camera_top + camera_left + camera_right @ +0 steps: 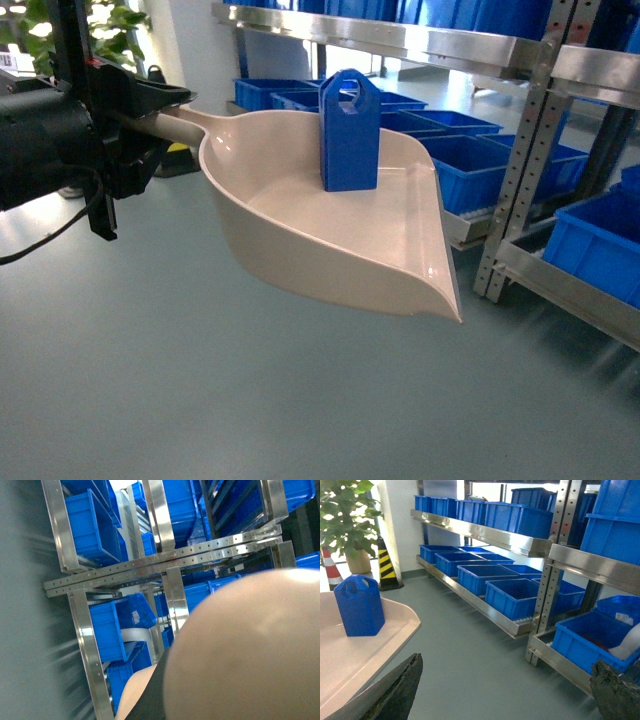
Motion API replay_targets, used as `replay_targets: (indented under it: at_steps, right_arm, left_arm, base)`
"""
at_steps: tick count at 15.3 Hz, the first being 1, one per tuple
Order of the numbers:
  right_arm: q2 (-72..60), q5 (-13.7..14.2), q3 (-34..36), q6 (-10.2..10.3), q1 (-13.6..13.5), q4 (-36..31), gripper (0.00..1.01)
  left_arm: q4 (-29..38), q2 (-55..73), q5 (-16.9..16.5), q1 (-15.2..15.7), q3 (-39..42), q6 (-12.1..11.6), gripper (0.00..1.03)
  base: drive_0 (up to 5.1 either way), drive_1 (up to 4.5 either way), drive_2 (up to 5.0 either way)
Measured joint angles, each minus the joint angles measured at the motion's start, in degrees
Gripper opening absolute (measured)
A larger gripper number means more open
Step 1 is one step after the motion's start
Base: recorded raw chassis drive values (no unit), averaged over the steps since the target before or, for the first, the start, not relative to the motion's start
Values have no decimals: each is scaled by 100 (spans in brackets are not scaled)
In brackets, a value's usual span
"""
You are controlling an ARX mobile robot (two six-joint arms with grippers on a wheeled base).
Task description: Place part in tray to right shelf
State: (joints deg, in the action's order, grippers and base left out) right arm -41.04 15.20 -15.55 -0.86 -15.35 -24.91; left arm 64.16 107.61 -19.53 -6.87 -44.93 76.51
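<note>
Scoop [330,240] is held level by its handle in left pincer [150,115], clamped, so block [349,130] stays upright; right pincer [505,690] is spread apart.

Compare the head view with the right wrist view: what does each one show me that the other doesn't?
Only the head view shows the left gripper on the tray's handle and the tray's whole outline. Only the right wrist view shows the right gripper's open fingers. Both show the blue part standing upright in the beige tray, and blue crates on steel racks.
</note>
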Motion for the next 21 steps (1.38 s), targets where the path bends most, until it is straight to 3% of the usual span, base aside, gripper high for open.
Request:
replay_targets:
  at_steps: [21]
  right_arm:
    - [0,0,2,0,0,0,98]
  left_arm:
    - [0,0,0,-4,0,0,14]
  base:
    - [-184,-184,-184]
